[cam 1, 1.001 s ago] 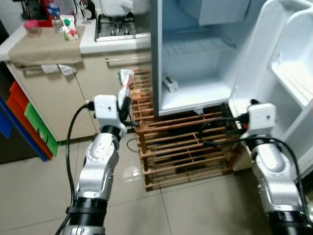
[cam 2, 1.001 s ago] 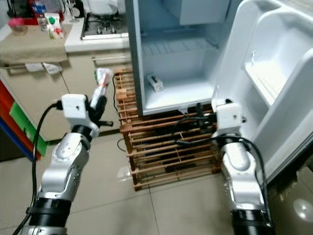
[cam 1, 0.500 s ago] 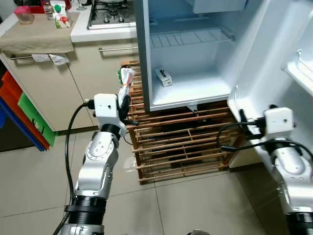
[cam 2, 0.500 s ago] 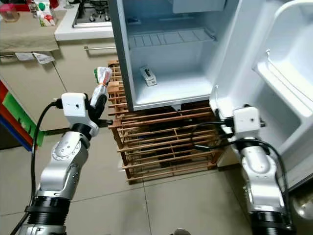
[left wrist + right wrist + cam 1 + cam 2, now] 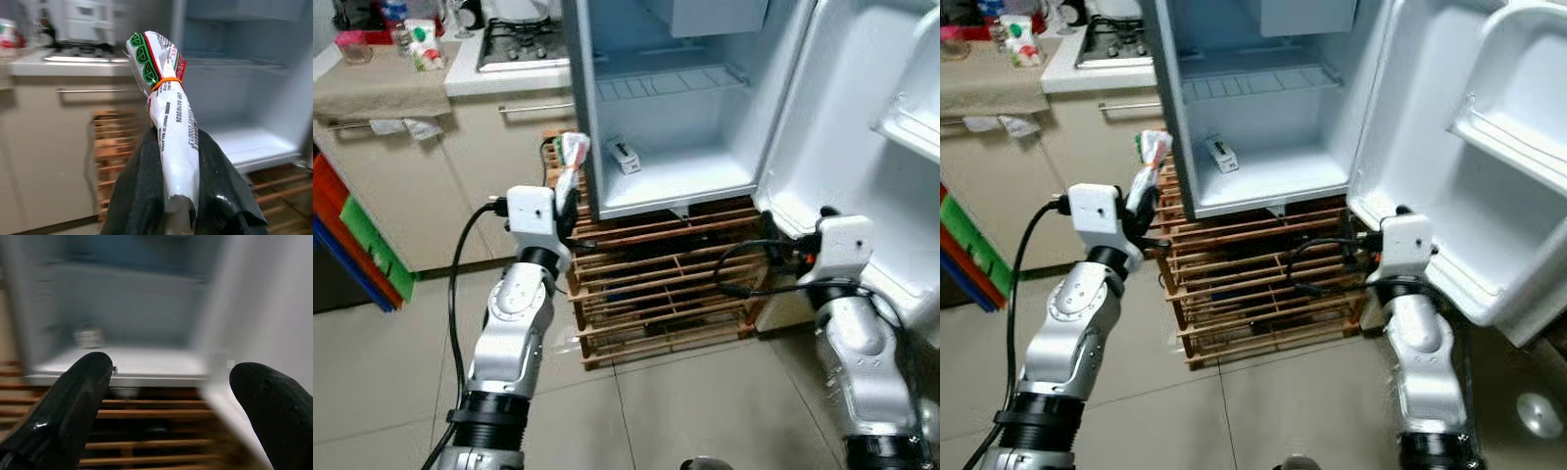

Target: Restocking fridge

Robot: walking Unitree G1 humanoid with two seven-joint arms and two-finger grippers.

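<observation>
Step in hand: carrying stock to the open fridge (image 5: 675,186). Left gripper (image 5: 171,196) pinches 1 tied packet (image 5: 168,117), held beside the fridge's left wall. Right gripper (image 5: 166,401) spread, empty. Next move calls for reaching rightward onto the shelf.

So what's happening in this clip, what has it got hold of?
The robot stands before an open fridge set on a wooden rack. Its left pincer is shut on a rolled, rubber-banded packet, held up outside the fridge. The right pincer is open and holds nothing, near the open door. One small box lies on the fridge floor.
</observation>
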